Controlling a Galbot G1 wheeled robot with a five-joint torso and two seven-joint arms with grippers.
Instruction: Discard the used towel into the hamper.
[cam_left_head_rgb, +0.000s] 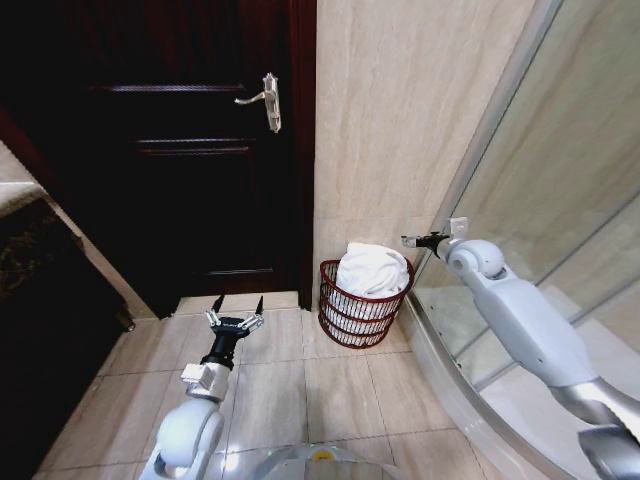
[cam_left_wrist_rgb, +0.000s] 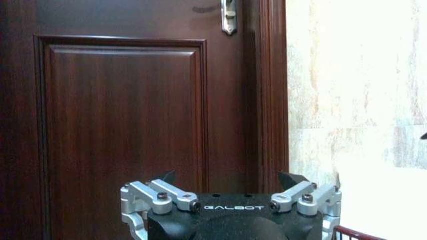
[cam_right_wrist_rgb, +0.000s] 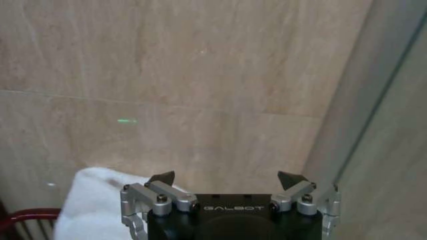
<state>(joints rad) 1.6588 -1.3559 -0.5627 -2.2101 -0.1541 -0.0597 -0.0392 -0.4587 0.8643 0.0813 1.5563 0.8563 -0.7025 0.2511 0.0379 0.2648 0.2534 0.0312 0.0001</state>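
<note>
The hamper (cam_left_head_rgb: 364, 303) stands upright, mouth up, low in the centre of the head view, on the floor tiles (cam_left_head_rgb: 300, 385) against the beige wall (cam_left_head_rgb: 400, 110) and just beside the glass shower screen (cam_left_head_rgb: 560, 200). A white towel (cam_left_head_rgb: 371, 269) sits in it — bunched, heaped above the rim, with no clear long axis. My right gripper (cam_left_head_rgb: 408, 241) hovers at right of centre, just above the hamper's right rim, its fingers spread wide and holding nothing; its wrist view shows the towel (cam_right_wrist_rgb: 93, 205) beside the fingers. My left gripper (cam_left_head_rgb: 234, 312) hangs lower left, left of the hamper, also wide and empty — pointing at the dark door (cam_left_head_rgb: 190, 150).
</note>
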